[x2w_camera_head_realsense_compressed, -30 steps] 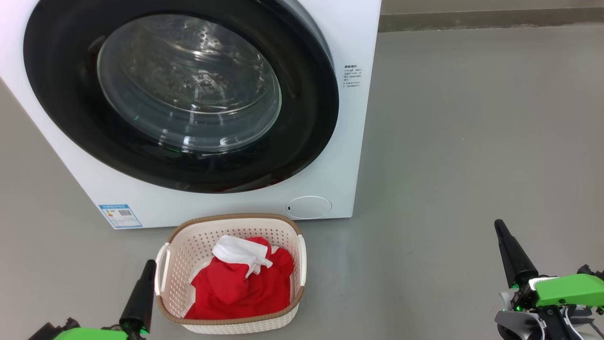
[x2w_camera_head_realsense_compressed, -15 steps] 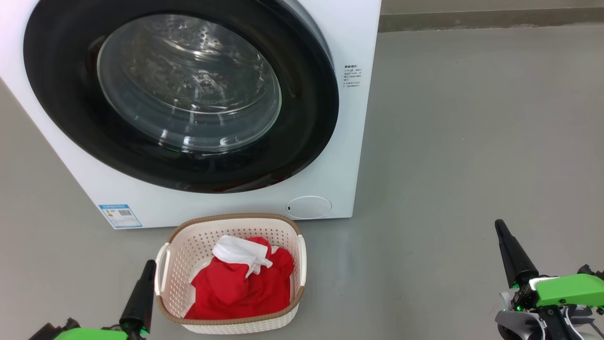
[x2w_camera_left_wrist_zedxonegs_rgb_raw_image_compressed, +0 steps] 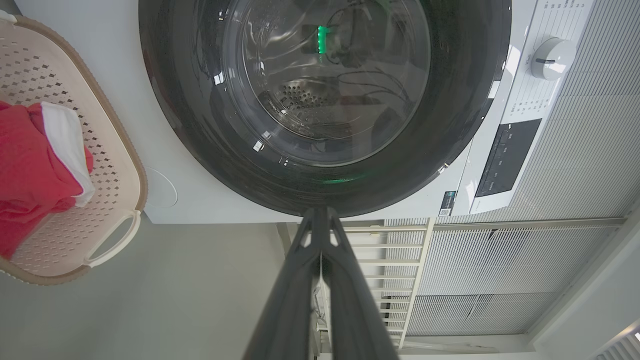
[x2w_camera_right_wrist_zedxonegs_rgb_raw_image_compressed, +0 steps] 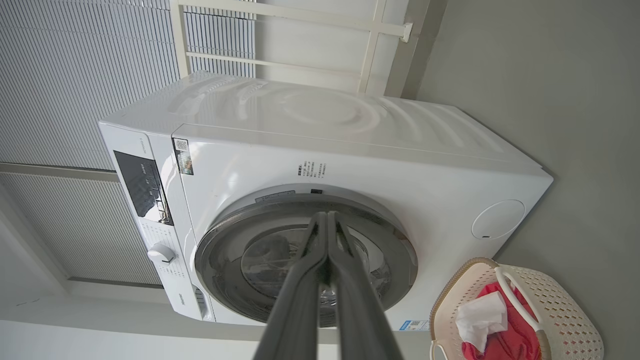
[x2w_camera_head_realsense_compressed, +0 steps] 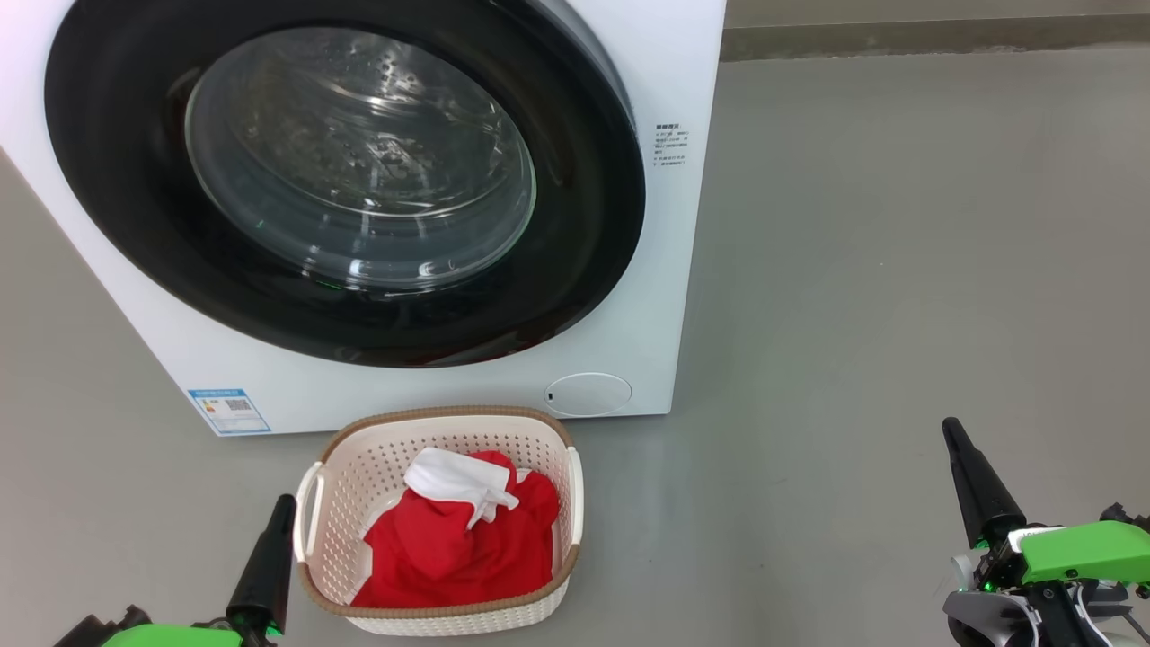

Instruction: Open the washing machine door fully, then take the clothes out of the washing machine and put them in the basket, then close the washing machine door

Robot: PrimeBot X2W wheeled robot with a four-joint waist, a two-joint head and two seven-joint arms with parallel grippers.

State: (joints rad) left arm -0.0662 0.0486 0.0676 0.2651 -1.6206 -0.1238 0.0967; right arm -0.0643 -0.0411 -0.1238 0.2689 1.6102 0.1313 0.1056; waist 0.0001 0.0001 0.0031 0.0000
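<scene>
Left gripper (x2w_camera_head_realsense_compressed: 285,503): mine, at the near left of the floor (x2w_camera_head_realsense_compressed: 898,270); its two dark fingers are pressed together on nothing, and the tip is near the basket's left handle. In my left wrist view this gripper (x2w_camera_left_wrist_zedxonegs_rgb_raw_image_compressed: 320,214) points at the lower rim of the door.
Right gripper (x2w_camera_head_realsense_compressed: 950,431): mine, at the near right over bare floor, well apart from the basket; fingers closed flat on each other, empty. In my right wrist view its tip (x2w_camera_right_wrist_zedxonegs_rgb_raw_image_compressed: 325,216) lies across the door.
Basket (x2w_camera_head_realsense_compressed: 446,412): upright on the floor between my grippers, just before the machine's front and below the door's lower rim.
Clothes (x2w_camera_head_realsense_compressed: 449,553): red garments heaped inside the basket, filling its near and right parts.
White cloth (x2w_camera_head_realsense_compressed: 449,481): lies on top of the red heap, toward the basket's far side.
Washing machine (x2w_camera_head_realsense_compressed: 669,270): stands on the floor directly behind the basket; round flap (x2w_camera_head_realsense_compressed: 588,394) low on the right of its front, blue label (x2w_camera_head_realsense_compressed: 229,411) low on the left.
Washing machine door (x2w_camera_head_realsense_compressed: 117,207): lies shut against the front; the perforated steel drum shows through its glass window (x2w_camera_head_realsense_compressed: 359,153).
</scene>
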